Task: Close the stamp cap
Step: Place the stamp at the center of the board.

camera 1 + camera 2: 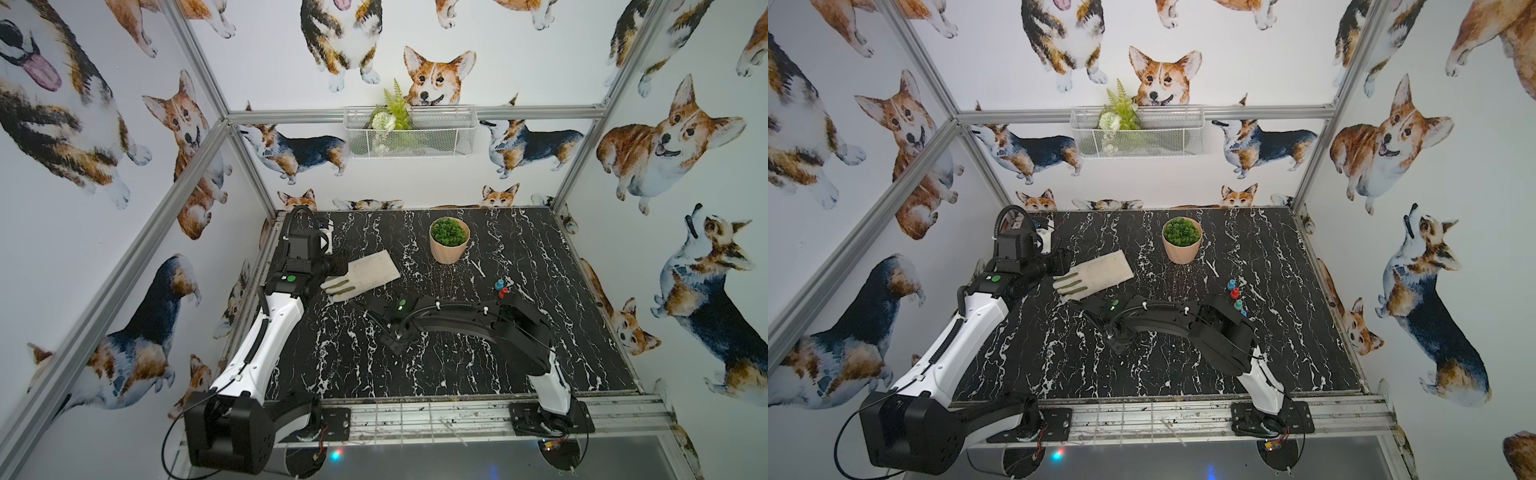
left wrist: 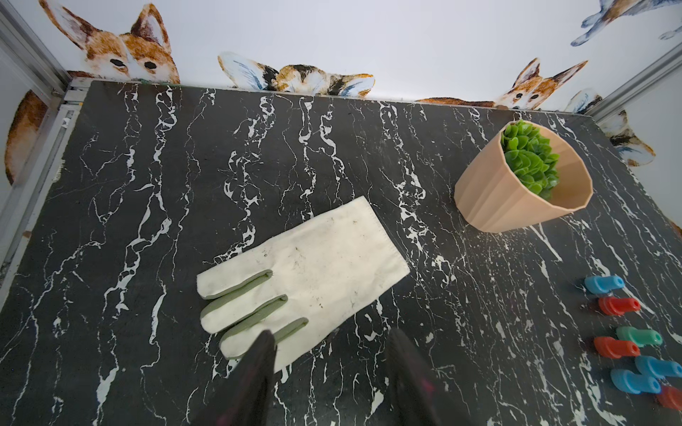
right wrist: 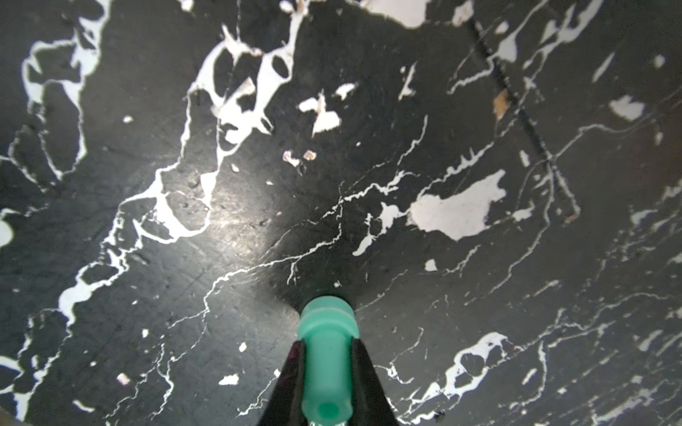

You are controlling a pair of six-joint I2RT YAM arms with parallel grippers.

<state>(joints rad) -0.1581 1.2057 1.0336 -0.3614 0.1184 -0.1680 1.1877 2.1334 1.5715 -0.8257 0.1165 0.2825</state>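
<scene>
- In both top views, the right gripper [image 1: 394, 341] [image 1: 1118, 343] points down near the middle of the tabletop [image 1: 457, 374] [image 1: 1183, 374], a bit toward the front edge. What it holds is hidden from up here.
- The left gripper [image 1: 331, 268] [image 1: 1064, 260] is near the left edge, just over the finger end of a white glove [image 1: 368, 272] [image 1: 1098, 272] that lies flat.
- A pot [image 1: 449, 249] [image 1: 1181, 249] with a green plant stands near the back edge.
- A few small stamps [image 1: 500, 286] [image 1: 1235, 295], blue, red and green, are close together toward the right edge. The right arm hides some of them.
- In the left wrist view, the left gripper [image 2: 332, 369] has its two black jaws apart with nothing between them. One jaw is over a glove [image 2: 313, 269] fingertip.
- The pot [image 2: 516, 199] is past the glove, near the back edge of the tabletop [image 2: 147, 184].
- The stamps [image 2: 627, 343] stand upright in a loose bunch: three blue, three red and one green.
- In the right wrist view, the right gripper [image 3: 326, 372] squeezes a green stamp [image 3: 326, 354] tight from both sides.
- The stamp's wide end points down at the tabletop [image 3: 147, 110] and is very close to it. It is not clear if they touch.
</scene>
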